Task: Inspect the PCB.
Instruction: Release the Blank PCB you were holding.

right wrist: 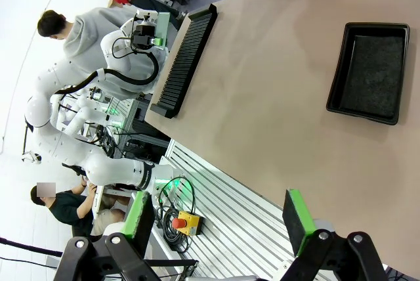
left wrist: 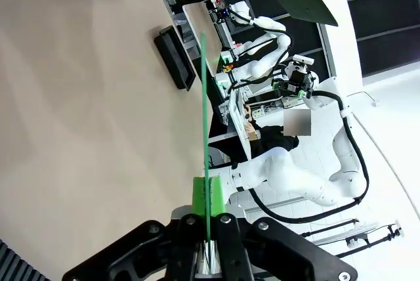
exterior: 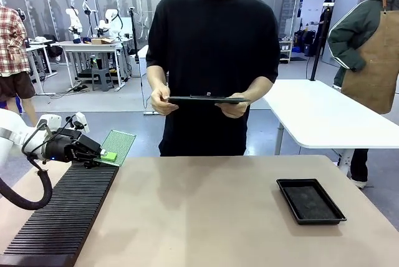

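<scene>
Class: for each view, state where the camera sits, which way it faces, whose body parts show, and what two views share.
Front: fixed between the arms, facing across the table at the person holding a clipboard; left arm shows, jaws shut on the PCB.
Left wrist: on that wrist, looking along its shut jaws and the edge-on PCB.
Right wrist: likewise, looking down at the table past open jaws.
Shared: black tray, all three.

From the left wrist the PCB (left wrist: pixel 205 130) shows edge-on, both faces hidden.
</scene>
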Robot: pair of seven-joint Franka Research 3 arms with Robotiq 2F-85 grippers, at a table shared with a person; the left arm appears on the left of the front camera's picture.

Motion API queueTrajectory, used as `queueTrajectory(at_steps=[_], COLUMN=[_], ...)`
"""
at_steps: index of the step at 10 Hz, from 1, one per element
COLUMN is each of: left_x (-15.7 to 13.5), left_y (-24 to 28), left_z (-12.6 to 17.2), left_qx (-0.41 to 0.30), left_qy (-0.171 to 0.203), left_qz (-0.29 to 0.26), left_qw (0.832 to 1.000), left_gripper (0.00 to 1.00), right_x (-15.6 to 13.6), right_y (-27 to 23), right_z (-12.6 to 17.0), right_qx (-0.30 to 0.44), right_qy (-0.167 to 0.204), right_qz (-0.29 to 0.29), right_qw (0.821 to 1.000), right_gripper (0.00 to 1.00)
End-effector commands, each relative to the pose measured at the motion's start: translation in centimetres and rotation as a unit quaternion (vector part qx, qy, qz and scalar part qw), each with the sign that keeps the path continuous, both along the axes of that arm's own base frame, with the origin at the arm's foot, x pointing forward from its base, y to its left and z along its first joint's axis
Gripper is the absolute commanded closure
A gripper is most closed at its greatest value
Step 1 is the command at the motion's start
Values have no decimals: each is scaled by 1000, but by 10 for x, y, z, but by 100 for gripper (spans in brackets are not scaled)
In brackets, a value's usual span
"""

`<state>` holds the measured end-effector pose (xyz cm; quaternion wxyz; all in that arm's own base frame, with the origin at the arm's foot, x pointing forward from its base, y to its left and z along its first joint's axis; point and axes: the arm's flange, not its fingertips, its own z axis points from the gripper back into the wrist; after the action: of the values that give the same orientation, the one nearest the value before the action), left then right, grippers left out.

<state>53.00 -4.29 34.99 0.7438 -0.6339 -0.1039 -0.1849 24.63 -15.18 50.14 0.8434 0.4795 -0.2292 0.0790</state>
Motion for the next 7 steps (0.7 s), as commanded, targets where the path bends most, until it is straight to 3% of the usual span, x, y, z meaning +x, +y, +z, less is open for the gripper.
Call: queueTrajectory(at_steps=[1,7], left_x=[0,0], left_y=[-1,-1], left_z=[-1,-1], left_qx=[3,3], left_qy=[-4,-4], left_qz=[3,3], left_qw=[1000,1000], left_gripper=[100,100], right_x=[1,1], right_y=[0,0], right_z=[1,1], right_qx=[4,4], right_qy=[-11,-11], right_qz=[4,4], right_qw=[1000,1000], right_gripper=[0,0])
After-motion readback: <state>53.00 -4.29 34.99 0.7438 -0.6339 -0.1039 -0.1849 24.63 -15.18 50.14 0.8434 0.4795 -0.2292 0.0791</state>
